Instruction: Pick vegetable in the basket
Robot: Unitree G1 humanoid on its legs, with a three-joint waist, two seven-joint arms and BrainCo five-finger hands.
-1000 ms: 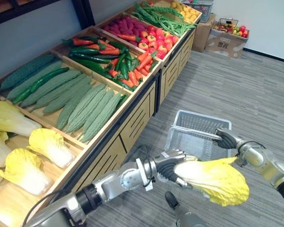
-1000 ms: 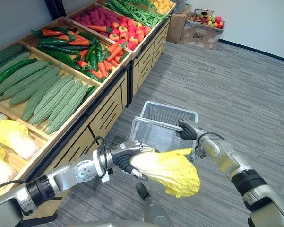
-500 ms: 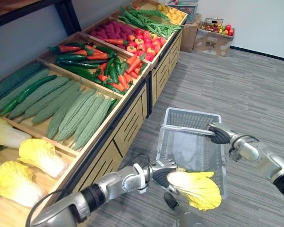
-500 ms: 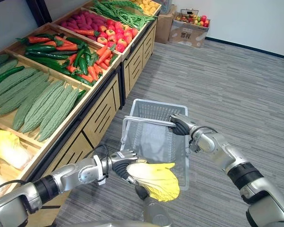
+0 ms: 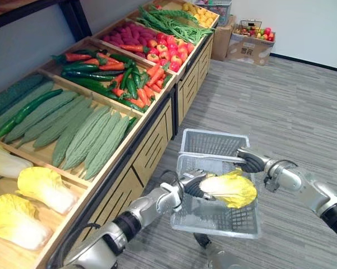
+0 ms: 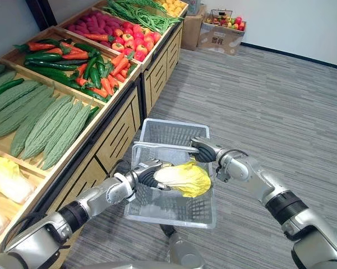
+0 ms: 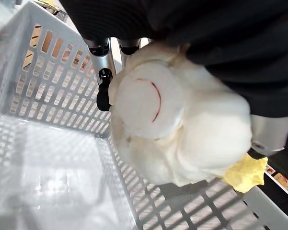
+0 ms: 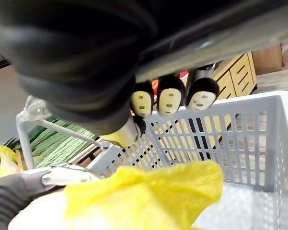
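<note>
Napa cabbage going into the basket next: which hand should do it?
Left. The left hand holds the napa cabbage by its white base, above the open grey basket. The right hand is curled round the basket handle, holding the basket up.

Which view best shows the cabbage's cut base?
Left wrist view: the cut base of the cabbage faces the camera, gripped by the left hand. Both eye views show its yellow leaves at the basket; the right wrist view, leaf edges.
</note>
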